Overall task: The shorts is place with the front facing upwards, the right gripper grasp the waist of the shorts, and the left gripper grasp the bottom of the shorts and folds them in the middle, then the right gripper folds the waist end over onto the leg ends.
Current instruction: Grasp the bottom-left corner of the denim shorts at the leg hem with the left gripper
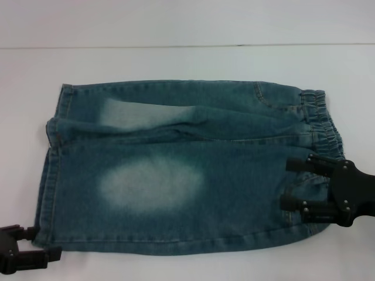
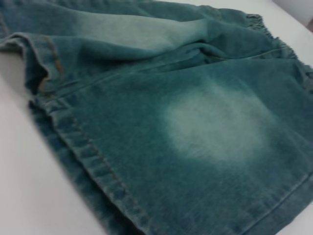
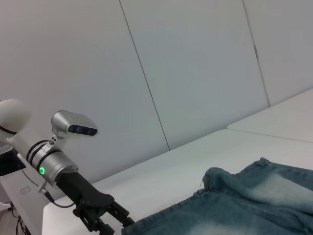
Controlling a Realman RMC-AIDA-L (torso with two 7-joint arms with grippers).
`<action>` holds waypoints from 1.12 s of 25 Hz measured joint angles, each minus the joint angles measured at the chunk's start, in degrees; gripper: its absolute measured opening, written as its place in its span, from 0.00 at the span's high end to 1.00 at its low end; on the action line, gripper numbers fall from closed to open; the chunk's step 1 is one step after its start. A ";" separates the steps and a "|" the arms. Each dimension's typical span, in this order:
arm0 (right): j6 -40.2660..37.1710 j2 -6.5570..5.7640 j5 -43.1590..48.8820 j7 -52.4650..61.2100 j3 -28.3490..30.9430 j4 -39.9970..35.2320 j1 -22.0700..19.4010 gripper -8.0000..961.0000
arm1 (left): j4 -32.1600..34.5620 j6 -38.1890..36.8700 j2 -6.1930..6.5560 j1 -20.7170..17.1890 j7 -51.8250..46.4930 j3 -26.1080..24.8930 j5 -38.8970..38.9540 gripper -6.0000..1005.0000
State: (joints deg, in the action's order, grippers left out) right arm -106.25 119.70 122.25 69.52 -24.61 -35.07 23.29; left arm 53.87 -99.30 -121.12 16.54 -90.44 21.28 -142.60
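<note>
Across the middle of the head view you have the blue-green faded denim shorts [image 1: 176,170] lying flat on the white worktop [image 1: 187,64], not yet folded, with the two legs side by side. Two pale whitish worn patches show on the cloth, one oval in the centre of the frame and one higher up to the left. The gathered elastic waistband [image 1: 319,120] sits at the right of the frame, and the flat stitched leg hems [image 1: 50,175] at the left, with orange stitching showing along them in the left wrist view [image 2: 58,63].

At the lower right of the head view your black right pincer [image 1: 292,184] lies over the waist end of the shorts, its two fingers spread apart and pointing left above the denim, not closed on it. No label writing on it can be read.

At the bottom left corner your black left pincer [image 1: 41,243] sits just beside the lower hem corner, fingers apart. The right wrist view shows it in the lower left [image 3: 122,218], with its silver-white cylindrical wrist and small green light [image 3: 42,171], tips right at the edge of the denim.
</note>
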 joint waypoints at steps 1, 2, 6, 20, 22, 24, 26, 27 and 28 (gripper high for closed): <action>0.00 0.00 0.00 0.00 0.00 0.00 0.00 0.04 | 0.00 -0.23 0.00 0.08 0.00 0.00 0.00 0.13; 0.00 0.00 0.00 0.00 0.00 0.00 0.00 0.04 | 0.00 -0.44 0.01 0.19 0.00 0.00 0.00 0.13; 0.02 0.00 0.00 0.00 0.00 0.05 0.00 0.04 | 0.00 -0.49 0.01 0.52 0.00 -0.01 0.00 0.13; 0.09 0.00 0.00 0.00 0.00 0.18 -0.12 0.04 | 0.04 0.45 0.07 1.67 -0.57 -0.01 -2.07 0.13; 0.09 0.00 0.00 0.00 0.00 0.18 -0.17 0.04 | 0.06 0.66 -0.08 1.97 -0.71 -0.05 -2.82 0.13; 0.09 0.00 0.00 0.00 0.00 0.18 -0.17 0.04 | 0.06 0.69 -0.23 2.08 -0.71 -0.05 -2.96 0.13; 0.09 0.00 0.00 0.00 0.00 0.21 -0.17 0.04 | 0.06 0.66 -0.28 2.12 -0.72 -0.04 -2.96 0.13; 0.09 0.00 0.00 0.00 0.00 0.23 -0.17 0.04 | 0.06 0.57 -0.30 2.11 -0.72 -0.03 -2.90 0.13; 0.09 0.00 0.00 0.00 0.00 0.25 -0.17 0.04 | 0.06 0.46 -0.31 2.11 -0.73 -0.05 -2.81 0.13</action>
State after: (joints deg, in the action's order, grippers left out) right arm -106.16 119.70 122.25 69.52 -24.61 -34.82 23.11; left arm 53.93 -98.84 -121.43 18.65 -91.17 21.23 -145.41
